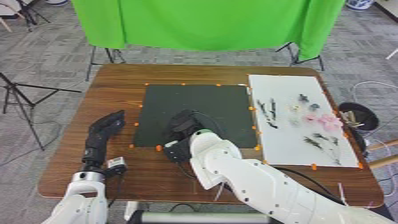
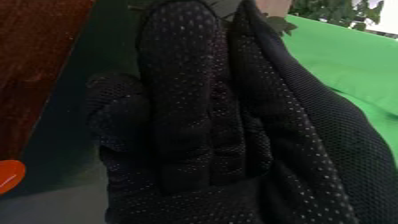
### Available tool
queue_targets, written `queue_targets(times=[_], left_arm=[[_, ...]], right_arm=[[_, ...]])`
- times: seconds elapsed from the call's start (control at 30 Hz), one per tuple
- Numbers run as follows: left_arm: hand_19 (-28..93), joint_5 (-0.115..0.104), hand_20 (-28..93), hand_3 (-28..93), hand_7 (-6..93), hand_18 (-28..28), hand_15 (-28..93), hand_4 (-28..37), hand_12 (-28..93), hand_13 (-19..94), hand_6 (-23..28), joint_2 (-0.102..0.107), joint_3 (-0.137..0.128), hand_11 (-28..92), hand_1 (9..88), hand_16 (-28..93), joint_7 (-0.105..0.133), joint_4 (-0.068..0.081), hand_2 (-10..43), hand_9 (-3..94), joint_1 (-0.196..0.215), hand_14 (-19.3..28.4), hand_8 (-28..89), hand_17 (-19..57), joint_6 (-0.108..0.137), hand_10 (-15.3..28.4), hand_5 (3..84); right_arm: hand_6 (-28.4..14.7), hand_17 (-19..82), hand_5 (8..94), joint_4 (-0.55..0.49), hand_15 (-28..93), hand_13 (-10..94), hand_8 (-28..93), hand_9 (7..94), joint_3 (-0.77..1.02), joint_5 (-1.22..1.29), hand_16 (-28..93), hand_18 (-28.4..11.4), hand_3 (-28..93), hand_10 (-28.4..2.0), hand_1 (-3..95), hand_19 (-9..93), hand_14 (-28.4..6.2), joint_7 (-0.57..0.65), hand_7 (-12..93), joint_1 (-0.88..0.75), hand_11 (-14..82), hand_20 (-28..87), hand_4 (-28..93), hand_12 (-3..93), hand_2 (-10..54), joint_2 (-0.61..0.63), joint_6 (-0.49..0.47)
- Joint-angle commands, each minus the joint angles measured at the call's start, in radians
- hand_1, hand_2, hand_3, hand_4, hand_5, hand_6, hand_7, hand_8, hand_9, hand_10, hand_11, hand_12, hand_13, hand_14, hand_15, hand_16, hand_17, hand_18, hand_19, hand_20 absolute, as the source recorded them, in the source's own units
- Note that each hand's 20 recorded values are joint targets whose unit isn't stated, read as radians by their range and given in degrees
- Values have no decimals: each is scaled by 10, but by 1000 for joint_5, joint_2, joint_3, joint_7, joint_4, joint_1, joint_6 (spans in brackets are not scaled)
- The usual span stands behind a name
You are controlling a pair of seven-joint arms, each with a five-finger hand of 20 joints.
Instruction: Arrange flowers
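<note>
The cloth (image 1: 209,22) is bright green, the mat (image 1: 164,107) dark green.

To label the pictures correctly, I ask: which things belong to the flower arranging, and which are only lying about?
Probably for the job:
- pink flowers
- dark sprigs
- white board
- dark mat

Probably just around:
- green cloth
- black tripod
</note>
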Motion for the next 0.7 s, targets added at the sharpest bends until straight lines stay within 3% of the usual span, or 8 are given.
queue_targets(times=[0.03, 0.17, 0.2, 0.33, 0.4, 0.7], left_arm=[[120, -5, 135, 714, 167, 105, 185, -216, 103, 354, 23, -13, 11, 183, 261, -3, -8, 15, -68, 411, 11, 160, -80, 58, -14, 125, 460], [120, -3, 135, 714, 167, 104, 185, -217, 102, 354, 22, -14, 14, 182, 260, -3, -9, 20, -67, 411, 4, 159, -81, 58, -16, 125, 460], [120, -2, 135, 714, 167, 104, 185, -217, 102, 354, 22, -16, 11, 182, 260, -3, -12, 15, -67, 411, 7, 159, -81, 58, -16, 125, 460], [120, -2, 135, 715, 167, 104, 185, -218, 103, 354, 22, -17, 13, 182, 259, -3, -12, 19, -68, 411, 2, 160, -81, 58, -16, 125, 460], [120, -2, 135, 715, 167, 104, 185, -219, 103, 354, 22, -17, 9, 182, 259, -3, -14, 13, -68, 411, 9, 160, -81, 58, -16, 125, 460], [120, -4, 135, 716, 167, 105, 185, -218, 102, 354, 22, -17, 1, 181, 258, -3, -11, 11, -68, 411, 17, 159, -81, 58, -18, 125, 460]], right_arm=[[-56, 752, 734, -9, 368, 937, 105, 903, 9, 10, 175, -60, 632, -131, 591, 659, -46, -6, 287, -4, 75, 399, 15, 272, -95, -2, -9], [-55, 750, 738, -7, 364, 937, 103, 882, 15, 15, 177, -63, 628, -137, 579, 658, -47, -10, 259, -6, 75, 398, 15, 240, -95, -3, -14], [-54, 750, 739, -5, 364, 937, 101, 879, 16, 13, 178, -63, 627, -137, 577, 658, -48, -9, 254, -6, 76, 398, 14, 238, -95, -4, -14], [-54, 748, 738, -6, 361, 937, 99, 870, 15, 18, 181, -64, 626, -143, 569, 656, -49, -11, 215, -8, 83, 400, 17, 215, -95, -2, -12], [-55, 748, 738, -8, 362, 937, 101, 865, 17, 23, 180, -64, 627, -145, 566, 655, -50, -11, 204, -9, 84, 400, 15, 209, -95, -2, -12], [-55, 747, 734, -3, 360, 937, 122, 849, -12, -107, 186, -67, 632, -148, 533, 656, -50, -19, 196, 2, 102, 405, 20, 195, -95, 20, -43]])
